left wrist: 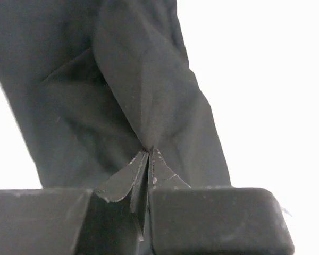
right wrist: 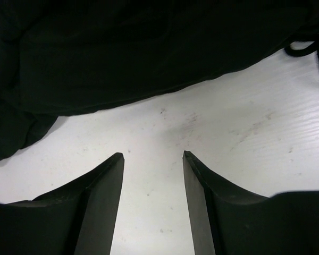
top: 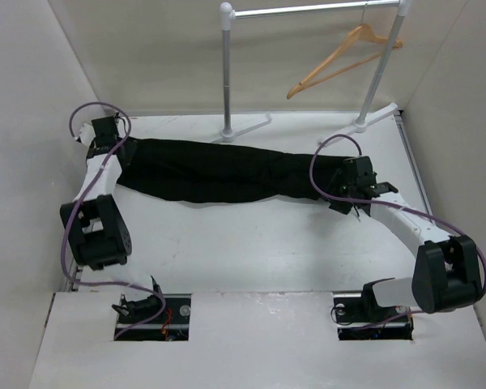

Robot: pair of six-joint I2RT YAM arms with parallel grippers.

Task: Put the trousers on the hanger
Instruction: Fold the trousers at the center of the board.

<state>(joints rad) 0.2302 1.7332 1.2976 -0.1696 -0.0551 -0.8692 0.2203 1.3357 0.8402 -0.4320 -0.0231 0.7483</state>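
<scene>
Beyond the trousers (top: 227, 172), a rack post (top: 381, 69) crosses the hanger (top: 332, 56).

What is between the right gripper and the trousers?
Only bare white table. The right wrist view shows it: the open right gripper sits short of the trousers, with nothing in the gap.
</scene>
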